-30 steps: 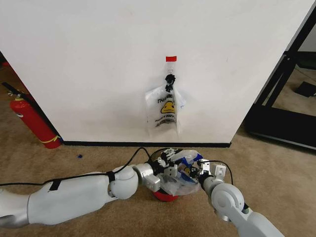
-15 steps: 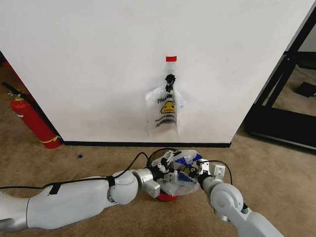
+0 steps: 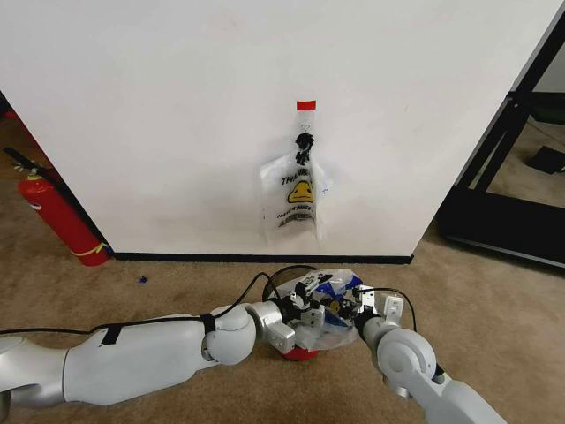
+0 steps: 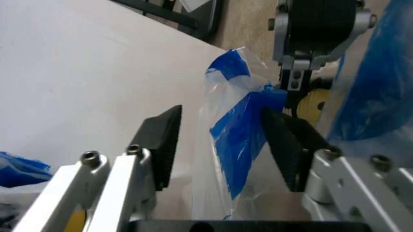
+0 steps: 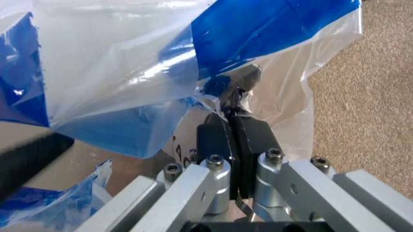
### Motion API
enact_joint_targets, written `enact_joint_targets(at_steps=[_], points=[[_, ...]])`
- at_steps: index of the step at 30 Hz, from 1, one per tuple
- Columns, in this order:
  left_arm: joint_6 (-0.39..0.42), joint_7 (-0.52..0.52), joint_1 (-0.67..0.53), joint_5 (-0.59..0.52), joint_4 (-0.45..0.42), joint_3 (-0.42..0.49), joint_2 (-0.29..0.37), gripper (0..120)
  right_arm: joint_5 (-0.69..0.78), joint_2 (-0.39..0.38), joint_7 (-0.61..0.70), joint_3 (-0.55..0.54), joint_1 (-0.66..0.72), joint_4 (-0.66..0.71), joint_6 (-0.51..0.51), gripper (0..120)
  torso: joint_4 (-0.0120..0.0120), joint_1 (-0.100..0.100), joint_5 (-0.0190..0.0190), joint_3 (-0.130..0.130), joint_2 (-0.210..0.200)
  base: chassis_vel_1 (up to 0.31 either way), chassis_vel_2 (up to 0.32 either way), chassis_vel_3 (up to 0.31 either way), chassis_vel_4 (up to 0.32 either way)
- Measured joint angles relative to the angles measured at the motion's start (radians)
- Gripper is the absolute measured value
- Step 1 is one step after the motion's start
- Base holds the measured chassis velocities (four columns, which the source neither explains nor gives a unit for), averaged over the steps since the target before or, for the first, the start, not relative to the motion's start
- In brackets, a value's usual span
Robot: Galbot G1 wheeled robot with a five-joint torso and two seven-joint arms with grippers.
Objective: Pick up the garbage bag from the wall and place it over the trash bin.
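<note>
Crinkly plastic garbage bag (image 3: 328, 305) with blue patches sits bunched over the trash bin (image 3: 300, 352) on the carpet, just in front of the wall (image 3: 177, 115). Left gripper (image 4: 223, 145) is at the bag, fingers wide apart with a blue fold between them. Right gripper (image 5: 230, 137) has its fingers pinched together on the bag's edge. A second smiley bag (image 3: 296, 199) hangs on the wall.

Crinkled blue-patched garbage bag (image 3: 331, 305) drapes over the trash bin (image 3: 298, 352).
</note>
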Motion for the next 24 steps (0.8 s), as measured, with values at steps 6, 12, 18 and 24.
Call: enact_joint_targets(at_steps=[6, 12, 18, 24], points=[[-0.005, -0.002, -0.006, -0.002, 0.030, 0.005, -0.020, 27, 0.000, 0.003, -0.001, -0.002, 0.001, -0.001, 0.000, 0, 0.0000, 0.000, -0.0001, 0.000, 0.000, 0.000, 0.000, 0.000, 0.000], [0.009, -0.002, -0.009, -0.135, 0.021, 0.017, -0.028, 4, -0.001, 0.000, -0.003, -0.004, 0.001, -0.002, 0.000, 0, 0.0001, 0.000, -0.0001, 0.000, 0.000, 0.000, 0.000, 0.000, 0.000], [0.033, -0.012, -0.045, -0.271, 0.028, 0.029, -0.054, 0, -0.002, 0.000, -0.003, -0.007, 0.001, 0.000, -0.001, 0, -0.0001, 0.000, 0.0000, 0.000, 0.000, 0.000, 0.000, 0.000, 0.000], [0.064, -0.030, -0.069, -0.367, 0.043, 0.016, -0.087, 0, -0.009, -0.001, -0.007, -0.006, -0.007, 0.005, -0.002, 0, 0.0000, 0.000, -0.0001, 0.000, 0.000, 0.000, 0.000, 0.000, 0.000]])
